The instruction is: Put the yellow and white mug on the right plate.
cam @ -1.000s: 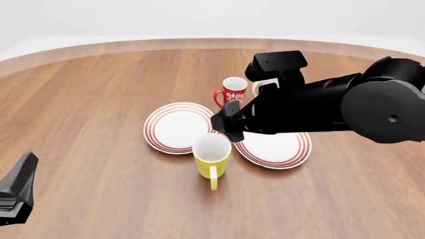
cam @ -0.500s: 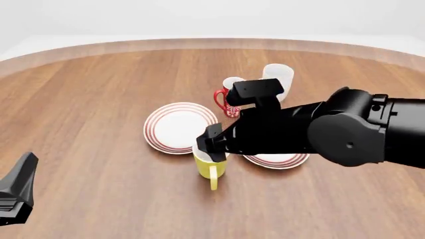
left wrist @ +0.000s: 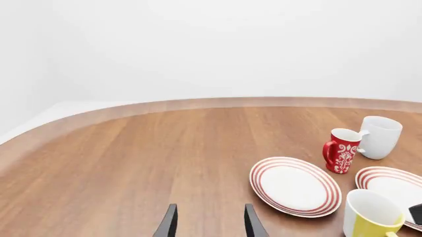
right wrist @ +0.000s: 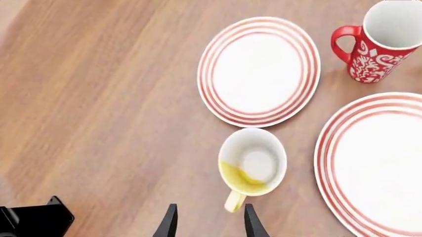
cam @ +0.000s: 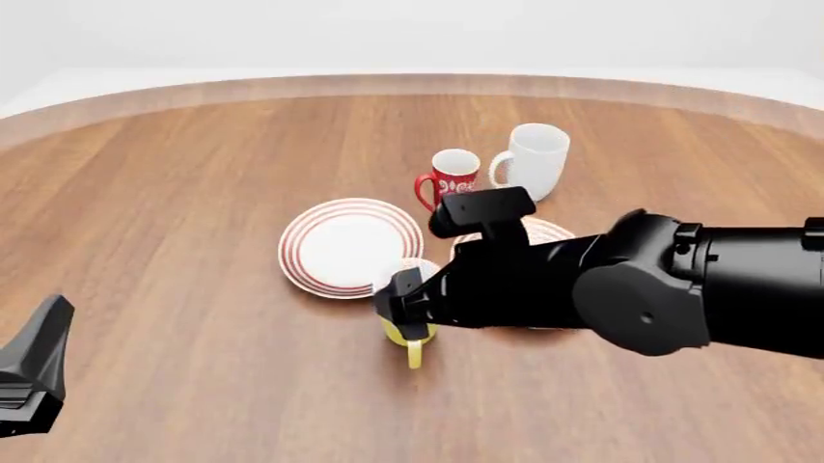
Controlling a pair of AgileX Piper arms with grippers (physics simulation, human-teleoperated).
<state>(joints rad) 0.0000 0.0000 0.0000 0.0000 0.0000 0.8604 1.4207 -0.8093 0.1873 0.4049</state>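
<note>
The yellow and white mug [right wrist: 252,165] stands upright on the table, in front of the gap between two red-ringed plates, its handle [right wrist: 232,201] pointing toward my right gripper [right wrist: 208,224]. That gripper is open, just above and short of the mug, fingers either side of the handle's line. In the front view the right gripper [cam: 405,301] covers most of the mug [cam: 411,341]. The right plate [right wrist: 376,163] lies bare beside the mug; my arm hides most of that plate [cam: 551,230] in the front view. My left gripper [left wrist: 209,224] is open and empty, far off at the near left [cam: 33,381].
The left plate [cam: 347,243] lies just behind and left of the mug. A red white-patterned mug [cam: 451,177] and a taller white mug [cam: 535,157] stand behind the plates. The round wooden table [cam: 168,193] curves away at the back.
My right arm has swung down and toward the near left, lowering over the yellow mug. It now uncovers the white mug and hides most of the right plate. The left arm stayed still.
</note>
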